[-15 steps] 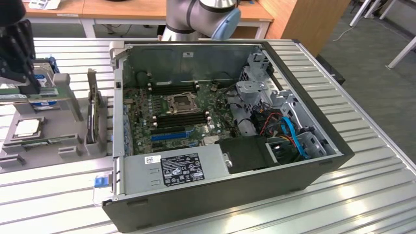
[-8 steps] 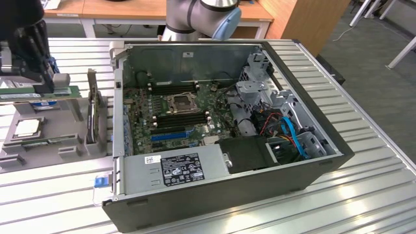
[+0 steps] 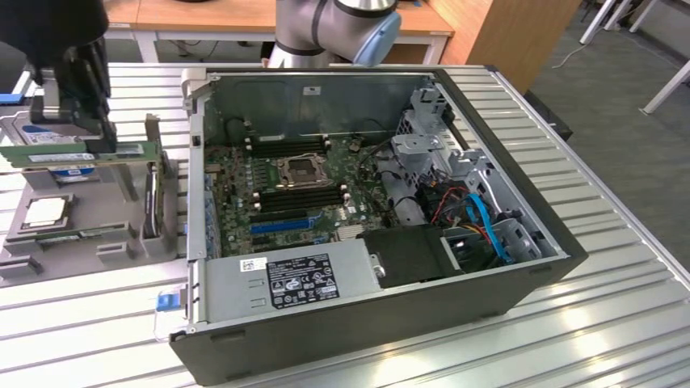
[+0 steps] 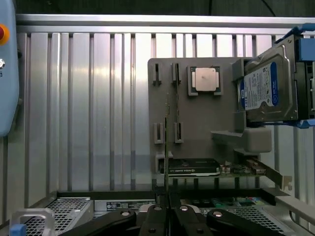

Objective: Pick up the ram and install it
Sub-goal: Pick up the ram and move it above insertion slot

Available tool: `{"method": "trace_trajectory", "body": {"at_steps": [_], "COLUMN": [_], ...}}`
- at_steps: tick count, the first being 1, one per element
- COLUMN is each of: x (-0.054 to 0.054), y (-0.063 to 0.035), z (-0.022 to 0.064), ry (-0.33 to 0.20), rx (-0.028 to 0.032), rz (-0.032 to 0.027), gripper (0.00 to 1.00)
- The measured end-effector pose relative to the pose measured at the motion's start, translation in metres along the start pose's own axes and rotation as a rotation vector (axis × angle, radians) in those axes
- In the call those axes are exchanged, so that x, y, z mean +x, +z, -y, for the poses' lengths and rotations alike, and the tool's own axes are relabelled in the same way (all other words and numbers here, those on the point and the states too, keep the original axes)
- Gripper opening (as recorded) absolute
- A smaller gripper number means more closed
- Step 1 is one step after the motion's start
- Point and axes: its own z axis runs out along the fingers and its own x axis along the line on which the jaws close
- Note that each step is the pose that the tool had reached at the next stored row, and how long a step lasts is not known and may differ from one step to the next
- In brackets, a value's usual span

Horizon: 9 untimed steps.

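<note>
An open black computer case sits on a ribbed metal table beside the gripper, with wooden desks behind. Under the gripper lies a grey parts tray with a blue-labelled hard drive, its print unreadable. The closed jaws pinch the ram, seemingly held clear of the tray.

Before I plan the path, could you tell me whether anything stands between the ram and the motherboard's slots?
The gripper is shut on the ram above the tray. The case's wall rises between it and the slots; whether the ram hangs higher than the wall I cannot tell. Nothing covers the slots.
</note>
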Motion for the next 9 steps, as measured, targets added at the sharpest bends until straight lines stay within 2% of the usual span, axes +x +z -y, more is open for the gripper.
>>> {"method": "trace_trajectory", "body": {"at_steps": [9], "x": [-0.001], "y": [-0.001], "z": [0.0216], "ry": [0.0], "rx": [-0.0001], "rz": [-0.0001], "gripper": [0.12]}}
